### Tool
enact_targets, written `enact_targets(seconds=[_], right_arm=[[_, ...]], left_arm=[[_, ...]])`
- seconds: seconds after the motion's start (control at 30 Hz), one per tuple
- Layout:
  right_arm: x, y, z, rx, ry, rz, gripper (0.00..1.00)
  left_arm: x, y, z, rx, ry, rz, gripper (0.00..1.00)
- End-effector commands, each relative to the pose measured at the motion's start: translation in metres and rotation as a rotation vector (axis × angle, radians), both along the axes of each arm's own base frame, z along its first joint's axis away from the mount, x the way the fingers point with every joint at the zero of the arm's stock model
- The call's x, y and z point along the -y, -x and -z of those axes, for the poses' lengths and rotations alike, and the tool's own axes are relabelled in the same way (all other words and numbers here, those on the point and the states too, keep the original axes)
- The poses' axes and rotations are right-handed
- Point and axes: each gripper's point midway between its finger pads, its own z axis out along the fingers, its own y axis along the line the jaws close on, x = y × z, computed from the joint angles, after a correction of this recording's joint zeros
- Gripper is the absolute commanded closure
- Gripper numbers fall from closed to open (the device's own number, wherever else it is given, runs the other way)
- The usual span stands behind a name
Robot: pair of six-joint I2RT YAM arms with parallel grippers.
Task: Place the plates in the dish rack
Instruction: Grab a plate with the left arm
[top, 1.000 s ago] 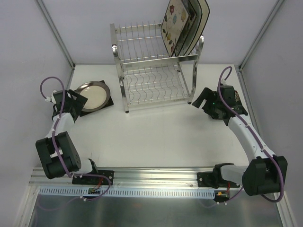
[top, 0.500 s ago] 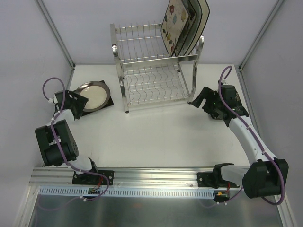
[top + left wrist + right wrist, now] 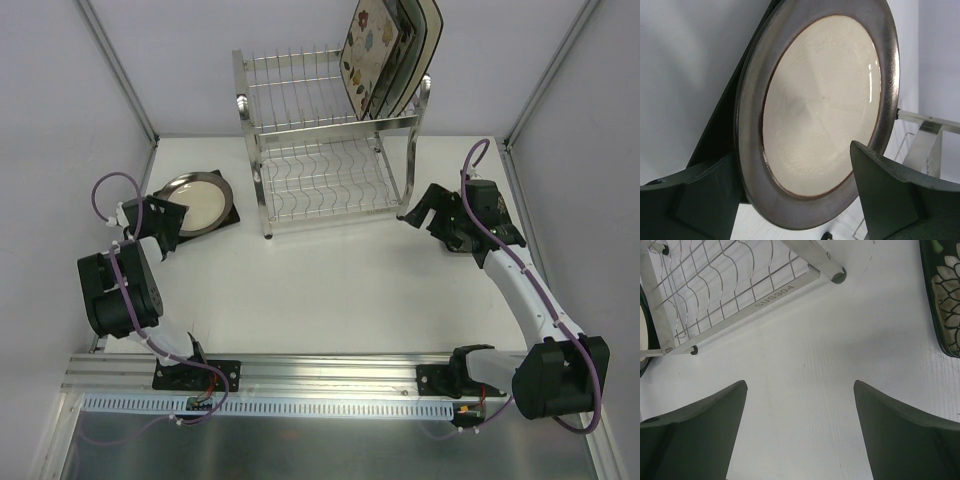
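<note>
The round plate (image 3: 822, 112) shows a cream, finely crackled centre, ringed by a thin reddish-brown line and a broad, mottled grey-brown rim. Beneath it sits a black square plate (image 3: 720, 140). The dish rack (image 3: 330, 130) gleams chrome silver. On its top tier stands a cream square plate (image 3: 368, 45), scattered with multicoloured flowers and dark at the edge. Over on the right wrist view, there's a dark plate (image 3: 942, 295) patterned with pale, off-white petals. The bench (image 3: 330, 290) is plain white.
</note>
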Motion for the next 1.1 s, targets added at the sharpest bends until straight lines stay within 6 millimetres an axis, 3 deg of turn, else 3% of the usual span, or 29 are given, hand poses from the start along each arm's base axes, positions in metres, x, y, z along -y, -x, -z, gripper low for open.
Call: enact_targets(seconds=[0.0,0.3,0.43,0.57,0.7,0.93,1.07], right_arm=[[-0.003,-0.007,-0.021,0.079,0.004,-0.019,0.08],[0.001,-0.005,-0.02,0.081,0.015,-0.004,0.08],[0.001,-0.004,-0.017,0.075,0.017,-0.003,0.08],[0.002,-0.003,-0.015,0.072,0.019,-0.002,0.08],[0.002,-0.001,-0.013,0.069,0.02,-0.002,0.08],[0.004,0.004,-0.018,0.089,0.025,-0.005,0.08],[0.004,0.007,-0.024,0.104,0.023,-0.008,0.08]], left_arm=[[-0.001,-0.001,0.014,0.013,0.046,-0.025,0.18],[0.002,-0.005,0.028,0.008,0.066,-0.009,0.21],[0.002,-0.009,0.029,0.019,0.062,0.003,0.31],[0.002,-0.011,0.028,0.033,0.051,0.014,0.54],[0.003,-0.016,0.022,0.067,0.03,0.05,0.68],[0.005,-0.019,-0.007,0.148,-0.016,0.089,0.94],[0.005,-0.018,-0.03,0.201,-0.038,0.087,0.98]])
